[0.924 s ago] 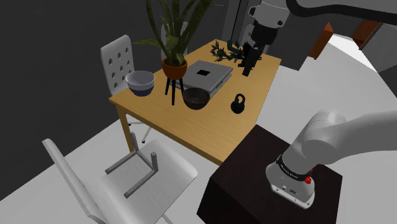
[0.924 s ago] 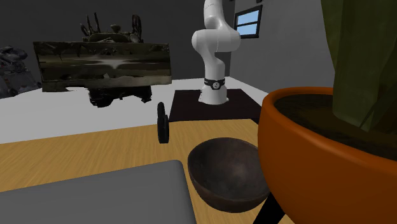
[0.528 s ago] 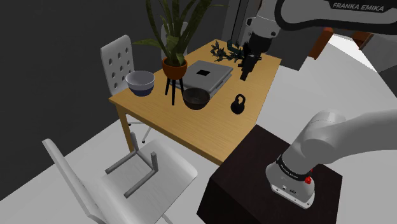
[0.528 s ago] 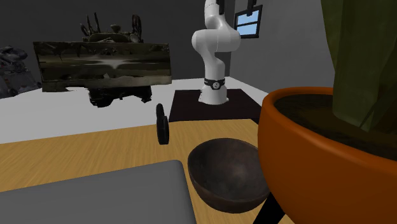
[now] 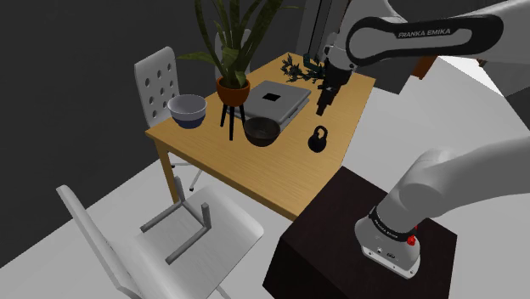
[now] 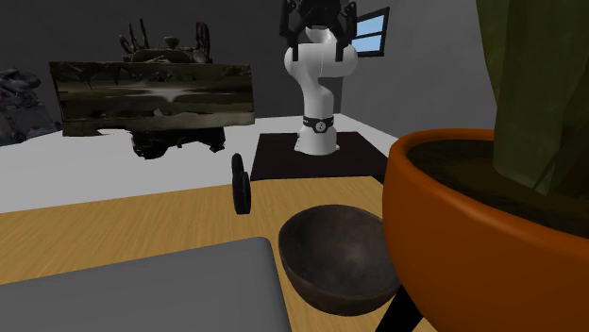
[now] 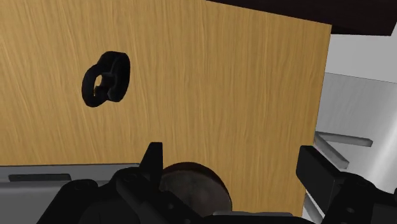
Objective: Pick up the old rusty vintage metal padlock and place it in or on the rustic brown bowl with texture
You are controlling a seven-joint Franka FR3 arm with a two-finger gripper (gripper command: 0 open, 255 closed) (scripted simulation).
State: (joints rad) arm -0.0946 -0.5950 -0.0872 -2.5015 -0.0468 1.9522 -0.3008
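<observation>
On the light wooden table [image 5: 255, 170], the small black metal padlock [image 5: 318, 138] stood upright beside the dark brown round bowl [image 5: 262, 131]; the black two-finger gripper [image 5: 322, 105] hung above, fingers apart and empty; the padlock seemed heavy and stiff, best pinched across its flat body

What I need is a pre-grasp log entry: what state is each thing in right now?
Gripper: open, empty, above the table.
Padlock: upright on the table, not held.
Dark brown bowl: upright, empty.
Grey-blue bowl: upright, looks empty.
Potted plant: upright.
</observation>
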